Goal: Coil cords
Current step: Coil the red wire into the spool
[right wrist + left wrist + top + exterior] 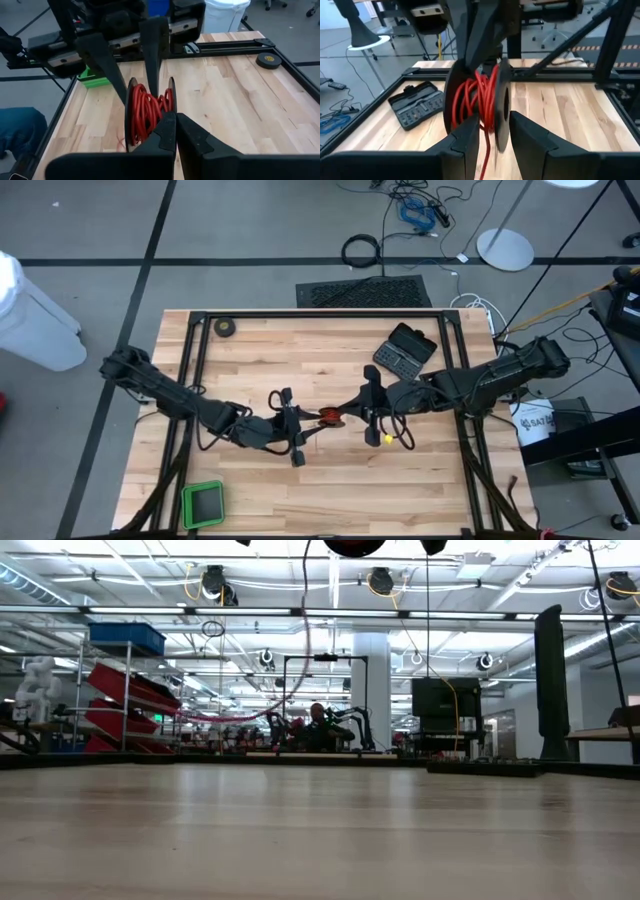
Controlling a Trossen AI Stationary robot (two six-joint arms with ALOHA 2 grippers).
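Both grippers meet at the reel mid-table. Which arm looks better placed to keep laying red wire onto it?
Probably the left. The right gripper is pinched on the reel, holding it up off the table. The left gripper is at the red wire windings, its fingers spread apart.

Both arms are matte black from base to tip, built of slim, boxy links joined by thicker rounded joints. Seen from above, the left arm [170, 392] and the right arm [480, 380] each carry dark cables looping loosely alongside their links. The right arm shows a small yellow spot [387, 438] near its wrist. Each wrist ends in a wide black cross bar from which the jaws project. In the wrist views the fingers [465, 145] are chunky, dark and wedge-shaped, broad at the root and tapering to flat, thin tips, with smooth faceted faces. The opposing arm's fingers [155, 45] look like long black blades below a housing with pale labels.
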